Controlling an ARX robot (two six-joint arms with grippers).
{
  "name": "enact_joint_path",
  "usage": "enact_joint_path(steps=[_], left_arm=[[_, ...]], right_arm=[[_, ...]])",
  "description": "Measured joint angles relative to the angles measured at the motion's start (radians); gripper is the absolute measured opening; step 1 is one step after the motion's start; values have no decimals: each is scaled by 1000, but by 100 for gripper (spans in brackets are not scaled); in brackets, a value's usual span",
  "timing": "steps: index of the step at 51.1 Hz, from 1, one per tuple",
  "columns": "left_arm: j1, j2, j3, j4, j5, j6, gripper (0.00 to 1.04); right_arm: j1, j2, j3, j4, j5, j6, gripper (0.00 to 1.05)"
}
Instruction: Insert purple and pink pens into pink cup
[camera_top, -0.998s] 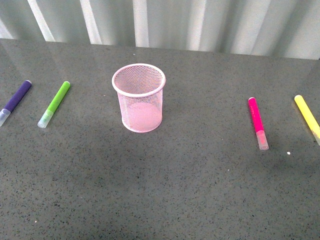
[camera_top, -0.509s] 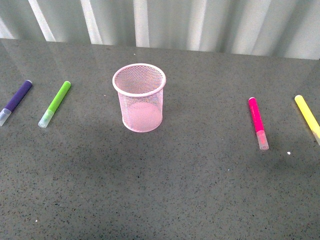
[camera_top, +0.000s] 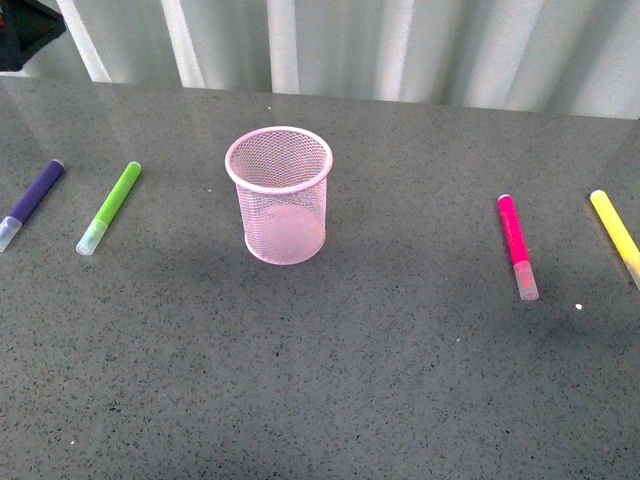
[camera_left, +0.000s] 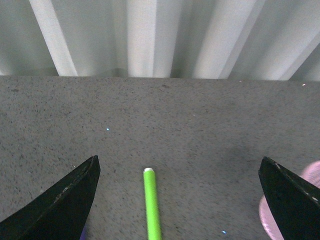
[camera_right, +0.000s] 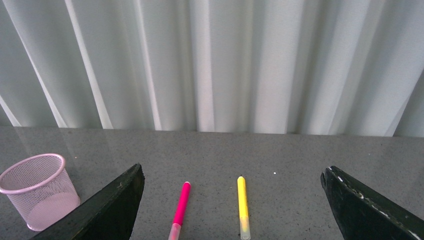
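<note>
A grey speckled desk was seen before a pale pleated curtain. A green marker was laid just beside the purple pen at the far left. A yellow marker was laid near the pink pen at the far right. The pink cup was stood upright between the two pairs, well apart from each, and nothing was placed across its mouth.

The yellow marker and the purple pen's clear cap were cut off by the front view's edges. A dark shape in that view's upper left corner was part of the left tool. In the left wrist view only a sliver of the cup was shown behind one finger, and the purple pen could not be made out with certainty.

The left tool was held wide open and empty, with the green marker framed between its fingers. The right tool was likewise spread wide and empty, with the pink pen and the yellow marker framed between its fingers and the cup off to one side.
</note>
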Motion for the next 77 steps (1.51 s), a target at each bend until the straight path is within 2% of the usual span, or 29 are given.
enact_joint_path(steps=[18,49,77], left_arm=[[83,410,322,-83,-48,181,98],[110,600,420,-86,-85,278,98],[116,647,473,-149,-82,305,98]], right_arm=[[0,0,0,0,0,0,98],[0,0,0,0,0,0,98],[0,0,0,0,0,0,98]])
